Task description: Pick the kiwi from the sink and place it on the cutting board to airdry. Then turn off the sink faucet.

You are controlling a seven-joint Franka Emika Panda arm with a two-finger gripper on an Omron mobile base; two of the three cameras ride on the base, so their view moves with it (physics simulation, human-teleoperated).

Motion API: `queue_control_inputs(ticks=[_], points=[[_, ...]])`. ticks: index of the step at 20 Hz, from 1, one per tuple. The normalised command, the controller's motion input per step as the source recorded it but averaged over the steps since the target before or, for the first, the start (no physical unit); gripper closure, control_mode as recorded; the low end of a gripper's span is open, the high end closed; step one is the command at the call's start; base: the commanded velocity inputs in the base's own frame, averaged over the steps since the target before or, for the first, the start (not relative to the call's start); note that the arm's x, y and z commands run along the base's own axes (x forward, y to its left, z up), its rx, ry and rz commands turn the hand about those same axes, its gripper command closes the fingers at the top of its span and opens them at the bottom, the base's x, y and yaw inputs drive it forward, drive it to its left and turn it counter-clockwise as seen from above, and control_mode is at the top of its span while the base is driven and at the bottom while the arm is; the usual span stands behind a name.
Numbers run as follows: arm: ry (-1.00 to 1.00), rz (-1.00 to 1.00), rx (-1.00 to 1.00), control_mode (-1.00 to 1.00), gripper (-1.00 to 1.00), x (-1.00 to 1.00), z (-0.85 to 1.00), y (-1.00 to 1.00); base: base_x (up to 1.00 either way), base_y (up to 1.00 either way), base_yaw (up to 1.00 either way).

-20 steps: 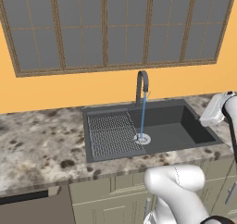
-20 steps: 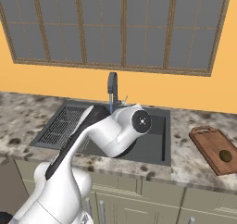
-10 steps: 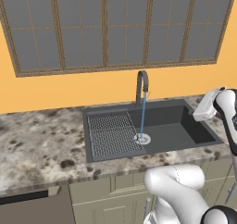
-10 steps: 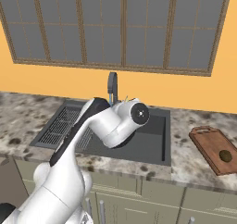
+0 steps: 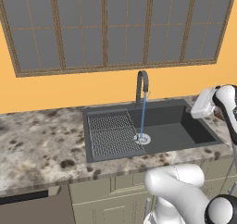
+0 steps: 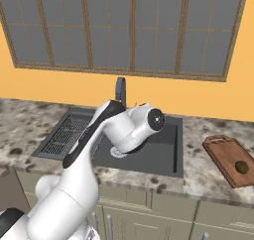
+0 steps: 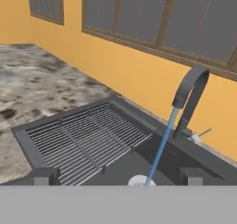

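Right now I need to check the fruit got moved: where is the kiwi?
In the right base view the kiwi lies on the cutting board, on the counter to the right of the sink, near the board's front end.

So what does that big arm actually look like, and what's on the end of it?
The arm is made of glossy white rounded segments with dark grey joints, a black stripe along one link and a round dark cap on its wrist. Its end effector has two small dark grey, blocky finger tips. No cables or markings are visible.
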Motion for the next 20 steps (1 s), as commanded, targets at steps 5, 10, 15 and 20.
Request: queue_control_inputs(ticks=[5,10,15,20], points=[[0.0,0.03,0.01,-1.0,-1.0,0.17,0.0,0.09,0.0,0.0,0.0],[0.0,0.0,0.0,-1.0,-1.0,0.21,-0.13,0.13,0.0,0.0,0.0],[0.0,0.0,0.0,-1.0,-1.0,0.19,-0.25,0.07,0.0,0.0,0.0],[0.0,0.0,0.0,-1.0,-1.0,0.17,-0.09,0.0,0.0,0.0,0.0]])
